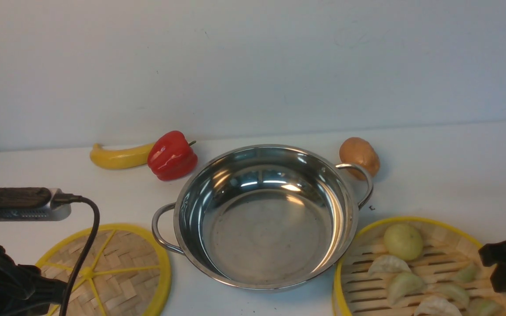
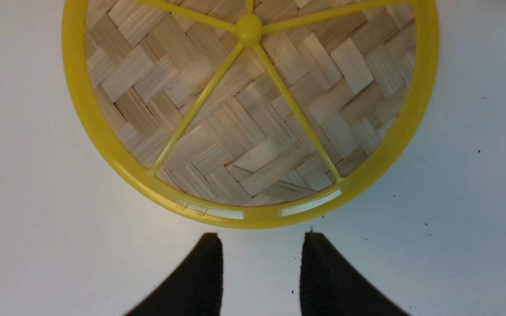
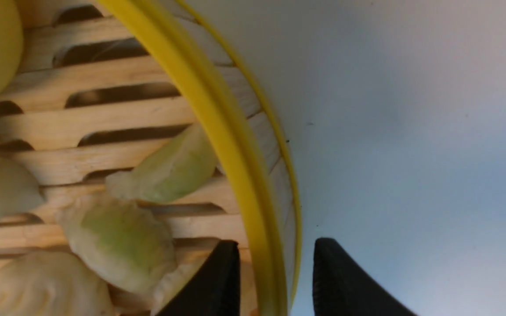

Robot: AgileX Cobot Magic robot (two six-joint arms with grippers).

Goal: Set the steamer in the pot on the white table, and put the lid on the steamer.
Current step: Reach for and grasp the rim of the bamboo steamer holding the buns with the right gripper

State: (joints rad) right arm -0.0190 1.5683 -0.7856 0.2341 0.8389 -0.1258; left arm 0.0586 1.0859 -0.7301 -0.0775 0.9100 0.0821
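The pot sits empty in the middle of the white table. The lid lies flat to its left; the left wrist view shows its woven face. My left gripper is open and empty, just off the lid's yellow rim, over bare table. The steamer stands to the pot's right with dumplings and a bun inside. My right gripper is open and straddles the steamer's wall, with one finger inside and one outside. The rim does not appear pinched.
A banana and a red pepper lie behind the pot on the left. A brown onion sits by the pot's right handle. A white wall closes the back. Both arms stand at the front corners.
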